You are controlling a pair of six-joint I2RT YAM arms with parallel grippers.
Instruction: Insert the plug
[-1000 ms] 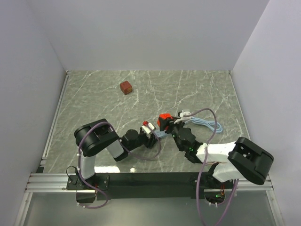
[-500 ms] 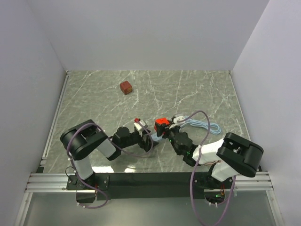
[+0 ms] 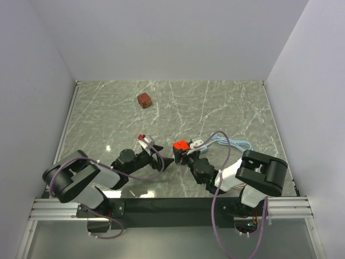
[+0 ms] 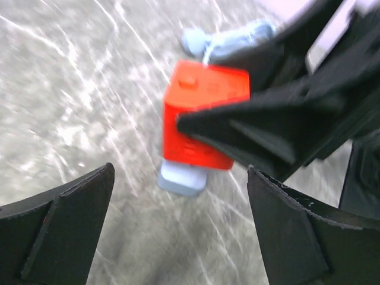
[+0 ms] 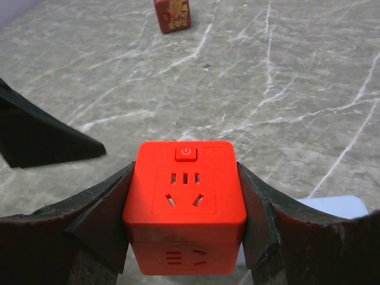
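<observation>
The left gripper (image 3: 157,151) stands released, its jaws wide, just left of the plug (image 5: 185,202), with a strip of table (image 4: 71,89) showing between them. The right gripper (image 3: 183,155) is clenched on the plug, which hides most of the blue power strip (image 4: 181,178) beneath it. A brown cube (image 3: 144,100) sits well beyond the plug.

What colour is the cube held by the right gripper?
The plug is bright red, clearest in the right wrist view.
</observation>
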